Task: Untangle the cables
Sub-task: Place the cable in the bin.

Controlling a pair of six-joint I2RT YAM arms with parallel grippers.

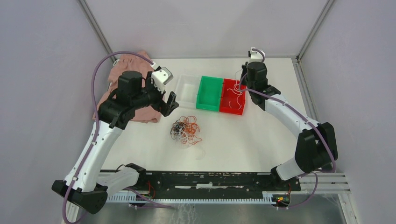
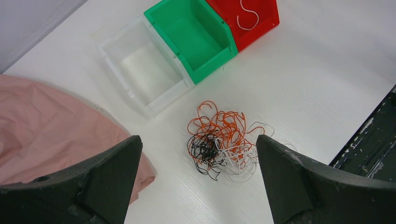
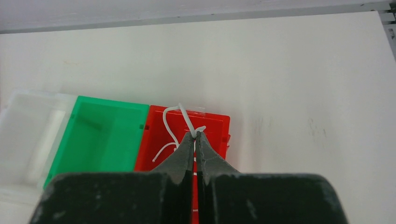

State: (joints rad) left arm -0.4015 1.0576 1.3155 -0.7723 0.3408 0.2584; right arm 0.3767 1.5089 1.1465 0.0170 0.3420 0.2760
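A tangle of orange, black and white cables (image 1: 186,129) lies on the white table in front of the bins, seen from the left wrist as a clump (image 2: 219,144). My left gripper (image 1: 169,103) hovers above and left of it, open, with the clump showing between its fingers (image 2: 198,138) and nothing held. My right gripper (image 1: 240,85) is over the red bin (image 1: 227,110), shut (image 3: 196,134) on a thin white cable (image 3: 184,114) that curls up from its tips. More white cables (image 1: 235,97) lie inside the red bin; one of them (image 2: 247,18) shows in the left wrist view.
Three bins stand in a row: clear (image 1: 187,103), green (image 1: 208,107) and red. A pink cloth (image 1: 122,65) lies at the left under my left arm. A black rail (image 1: 210,179) runs along the near edge. Grey walls enclose the table.
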